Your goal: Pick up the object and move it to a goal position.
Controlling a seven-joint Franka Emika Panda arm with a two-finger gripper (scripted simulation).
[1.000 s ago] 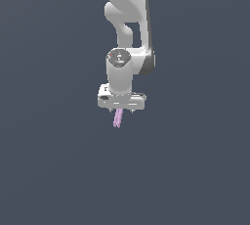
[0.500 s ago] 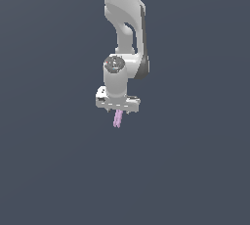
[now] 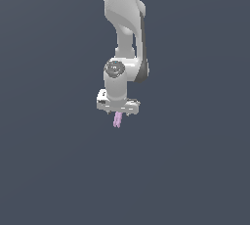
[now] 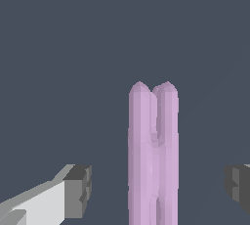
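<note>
We see the single arm reaching down from the top of the exterior view, with its pincer pointing straight down near the middle of the picture. Directly beneath it hangs the object, a small pale lilac piece made of thin rods fused side by side, narrower than the white pincer body above it. Its long axis runs nearly vertical, in line with the pincer's own pointing direction, tilted only slightly toward the exterior view's left at its lower end.

In the wrist view the object stands up between the two dark finger pads, and there is a clear gap between it and the pad on either side. From that view the fingers look spread and not pressing on the visible length of the piece. Yet nothing under the object shows in either picture, only flat dark grey, so we cannot tell whether it is resting on a surface, pinched nearer the finger roots out of sight, or loose. We therefore cannot say whether the pincer is released or grasping the object.

No goal marker is visible in either view, so we judge only that the object sits centred under the pincer, and any carry depends on a firm hold.
</note>
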